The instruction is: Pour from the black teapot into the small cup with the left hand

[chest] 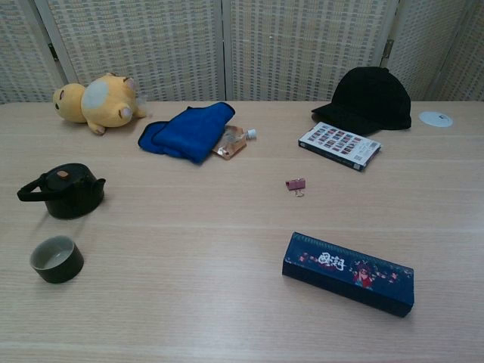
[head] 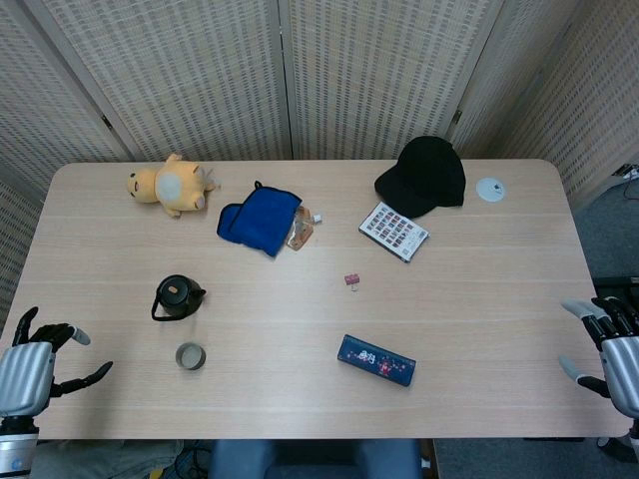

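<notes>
Hovering at the near corners of the wooden table (head: pixel 300 399), the left hand (head: pixel 35 364) and the right hand (head: pixel 614 349) both hold nothing, fingers spread apart. On the left side of the table the black teapot (chest: pixel 66 190) sits upright with its lid on, and the small cup (chest: pixel 57 259) stands just in front of it, apart from it and well clear of the left hand. Farther back lie a yellow plush toy (chest: pixel 94 100), a blue cloth (chest: pixel 189 130) and a black cap (chest: pixel 370 94).
</notes>
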You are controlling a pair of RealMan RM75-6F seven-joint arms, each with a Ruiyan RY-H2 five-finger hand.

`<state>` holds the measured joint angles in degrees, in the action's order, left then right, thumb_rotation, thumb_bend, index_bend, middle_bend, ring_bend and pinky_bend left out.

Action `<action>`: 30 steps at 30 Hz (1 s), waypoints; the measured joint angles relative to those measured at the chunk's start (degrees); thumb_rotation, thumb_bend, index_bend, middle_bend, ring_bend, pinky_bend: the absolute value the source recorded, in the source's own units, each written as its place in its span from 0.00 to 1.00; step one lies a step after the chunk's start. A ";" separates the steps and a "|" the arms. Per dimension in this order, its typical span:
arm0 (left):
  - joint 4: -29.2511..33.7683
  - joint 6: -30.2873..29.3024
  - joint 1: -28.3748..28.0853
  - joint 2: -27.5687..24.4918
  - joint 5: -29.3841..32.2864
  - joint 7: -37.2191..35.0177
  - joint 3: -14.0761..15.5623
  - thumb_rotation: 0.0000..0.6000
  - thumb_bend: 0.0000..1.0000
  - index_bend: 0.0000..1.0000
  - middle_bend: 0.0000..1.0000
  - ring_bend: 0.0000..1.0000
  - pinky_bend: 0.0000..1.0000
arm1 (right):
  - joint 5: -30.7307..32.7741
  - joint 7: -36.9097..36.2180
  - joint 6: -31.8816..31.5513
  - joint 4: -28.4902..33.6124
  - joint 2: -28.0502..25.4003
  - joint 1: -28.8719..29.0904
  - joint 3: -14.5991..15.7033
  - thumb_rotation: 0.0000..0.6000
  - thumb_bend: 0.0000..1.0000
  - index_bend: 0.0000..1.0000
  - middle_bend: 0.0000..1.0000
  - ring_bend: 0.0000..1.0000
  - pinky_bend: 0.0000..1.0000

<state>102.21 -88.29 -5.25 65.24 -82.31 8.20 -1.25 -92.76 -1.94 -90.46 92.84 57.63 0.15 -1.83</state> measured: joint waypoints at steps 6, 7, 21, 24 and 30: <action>0.76 -0.09 0.34 -0.11 -0.74 0.83 0.03 0.60 0.14 0.51 0.42 0.34 0.00 | -1.09 -0.76 2.03 -0.35 -0.23 1.75 0.17 1.00 0.16 0.24 0.28 0.17 0.17; 0.84 -0.09 0.33 -0.18 -0.91 0.87 -0.05 0.59 0.14 0.51 0.42 0.34 0.00 | -1.27 -0.99 2.25 -0.35 -0.34 2.04 0.15 1.00 0.16 0.24 0.28 0.17 0.17; -1.05 7.24 -6.91 0.02 -2.05 -2.77 -4.73 0.63 0.14 0.51 0.42 0.34 0.00 | -0.47 0.44 0.08 0.83 -1.53 3.33 -2.47 1.00 0.16 0.24 0.28 0.17 0.17; -2.73 11.10 -9.79 0.62 -1.69 -4.86 -5.89 0.64 0.14 0.50 0.42 0.34 0.00 | 0.43 0.87 -0.22 1.20 -1.87 3.07 -2.75 1.00 0.16 0.24 0.28 0.17 0.17; -6.78 19.85 -15.92 2.97 -0.14 -6.63 -7.32 0.62 0.14 0.43 0.42 0.34 0.00 | 1.64 1.32 -0.51 1.48 -2.38 2.52 -2.85 1.00 0.16 0.24 0.28 0.17 0.17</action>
<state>95.43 -68.44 -21.17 68.21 -82.45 1.57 -8.56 -91.12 -0.62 -90.97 94.33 55.25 2.67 -4.68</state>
